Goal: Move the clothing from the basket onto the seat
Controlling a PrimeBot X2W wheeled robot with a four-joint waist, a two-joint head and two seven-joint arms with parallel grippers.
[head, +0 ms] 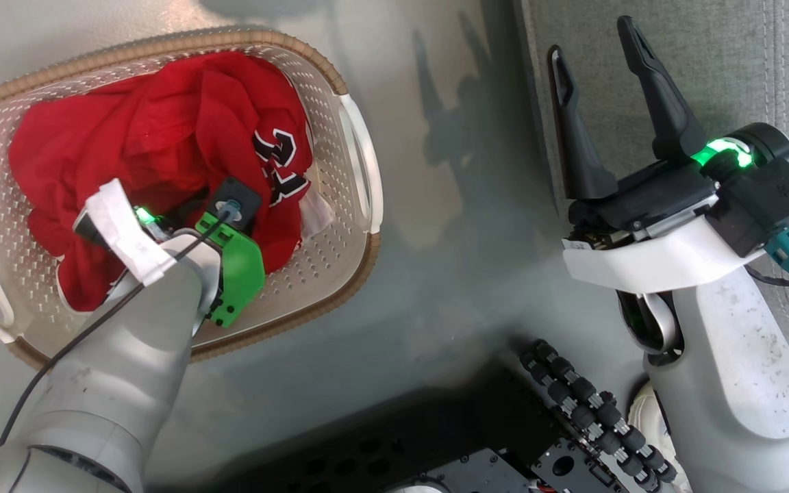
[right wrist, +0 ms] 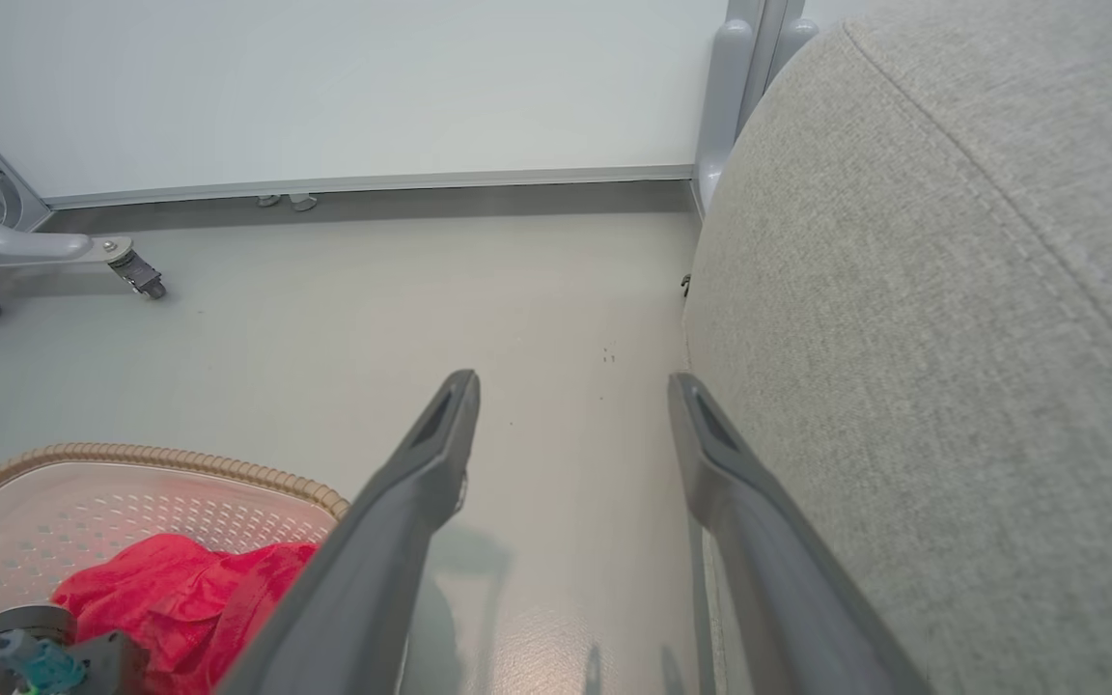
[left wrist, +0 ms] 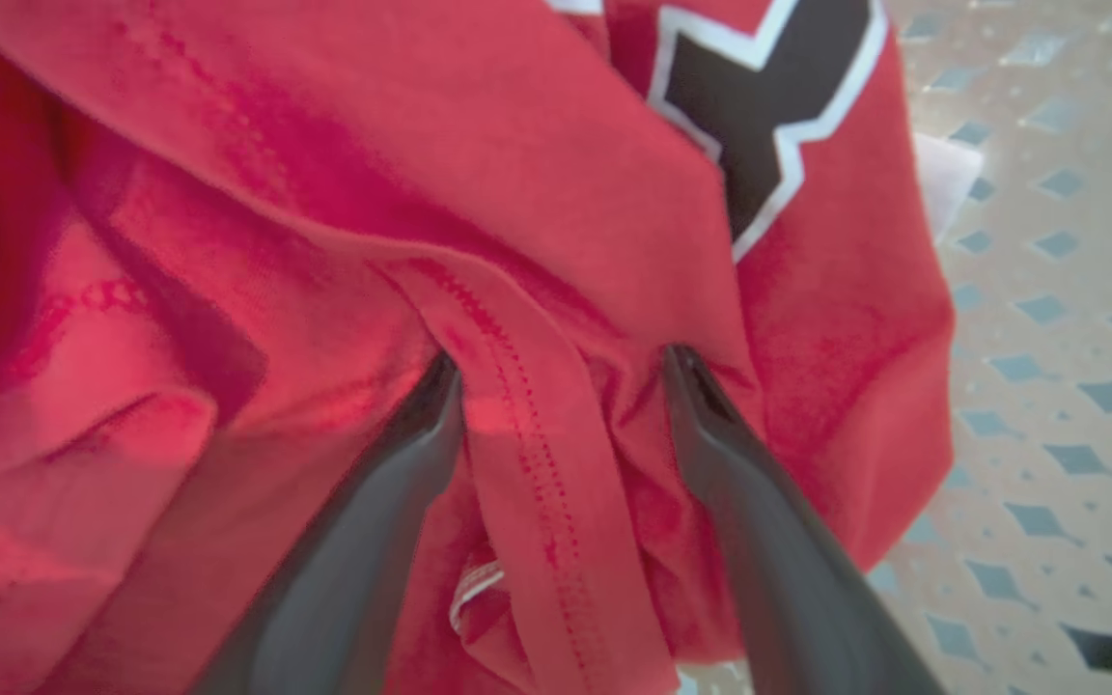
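Deep in the basket (head: 340, 82) on the floor (head: 449, 274): left end effector (left wrist: 561, 362) spread wide astride a hemmed fold of clothing (left wrist: 517, 454), gripping nothing yet. Beyond, by the seat (head: 709, 68): right end effector (head: 592, 40) wide open, empty. Likely hazard: a shallow pinch slipping off, or lifted cloth dragging the basket.

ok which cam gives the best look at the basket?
Head view: the basket appears almost whole from above, brown rim, both white handles, red clothing inside. The left wrist view catches a patch of its perforated plastic beside the fabric; the right wrist view gets a stretch of rim at its lower left.
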